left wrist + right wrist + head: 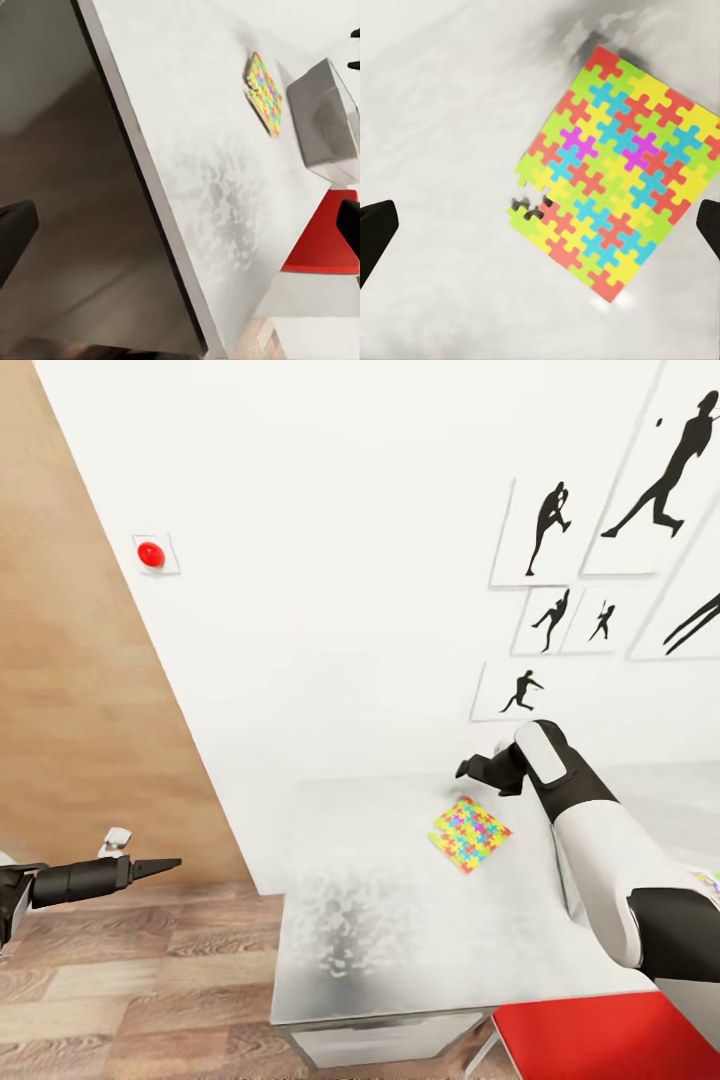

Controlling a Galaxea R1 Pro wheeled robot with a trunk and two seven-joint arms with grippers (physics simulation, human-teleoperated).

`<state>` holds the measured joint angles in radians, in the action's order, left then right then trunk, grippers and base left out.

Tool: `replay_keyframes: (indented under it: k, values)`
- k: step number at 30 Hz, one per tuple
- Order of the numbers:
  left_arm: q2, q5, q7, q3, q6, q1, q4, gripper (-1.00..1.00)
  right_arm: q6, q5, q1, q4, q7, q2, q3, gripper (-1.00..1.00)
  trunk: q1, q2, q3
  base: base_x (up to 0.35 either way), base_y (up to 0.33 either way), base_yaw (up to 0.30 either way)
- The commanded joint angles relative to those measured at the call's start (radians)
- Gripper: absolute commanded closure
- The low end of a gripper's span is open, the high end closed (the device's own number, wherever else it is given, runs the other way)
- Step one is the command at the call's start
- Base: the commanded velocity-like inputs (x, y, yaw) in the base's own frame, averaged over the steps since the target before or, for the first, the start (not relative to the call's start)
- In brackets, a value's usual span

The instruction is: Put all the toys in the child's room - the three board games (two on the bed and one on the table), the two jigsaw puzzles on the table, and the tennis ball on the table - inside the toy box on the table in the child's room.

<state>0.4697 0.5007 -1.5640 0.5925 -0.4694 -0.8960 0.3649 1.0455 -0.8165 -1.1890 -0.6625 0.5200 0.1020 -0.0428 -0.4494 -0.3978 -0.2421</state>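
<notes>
A multicoloured jigsaw puzzle [470, 832] lies flat on the white table [380, 920], toward its far side. In the right wrist view the puzzle [619, 172] has one piece missing at one edge. My right gripper [478, 768] hovers just beyond and above the puzzle, open [540, 232], with nothing between its fingers. Over the wooden floor left of the table, my left gripper [150, 866] is open and empty [180, 232]. The left wrist view shows the puzzle [264, 94] next to a pale grey box [326, 124], apparently the toy box. The board games and tennis ball are out of view.
A red chair [600, 1040] stands at the table's near right corner, also seen as the red seat [322, 240]. A white wall with framed silhouette pictures [550, 530] backs the table. A wood-panelled wall [80, 690] rises at left. Something colourful [708, 880] peeks past my right arm.
</notes>
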Motion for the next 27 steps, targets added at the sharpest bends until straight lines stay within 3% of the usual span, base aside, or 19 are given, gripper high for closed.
replay_keyframes:
  k: [1,27]
  values:
    - [0.0,0.011,-0.007,0.007,-0.011,-0.001,0.0,-1.0,0.002,-0.01,-0.001,0.0,0.009,0.002,-0.004,-1.0,-0.001,-0.002,-0.004,0.034,0.111,0.0]
    - [0.0,0.01,-0.007,0.007,-0.008,-0.001,0.0,-1.0,0.002,-0.01,-0.001,0.001,0.009,0.013,-0.003,-1.0,-0.001,-0.002,-0.046,0.022,0.051,0.0]
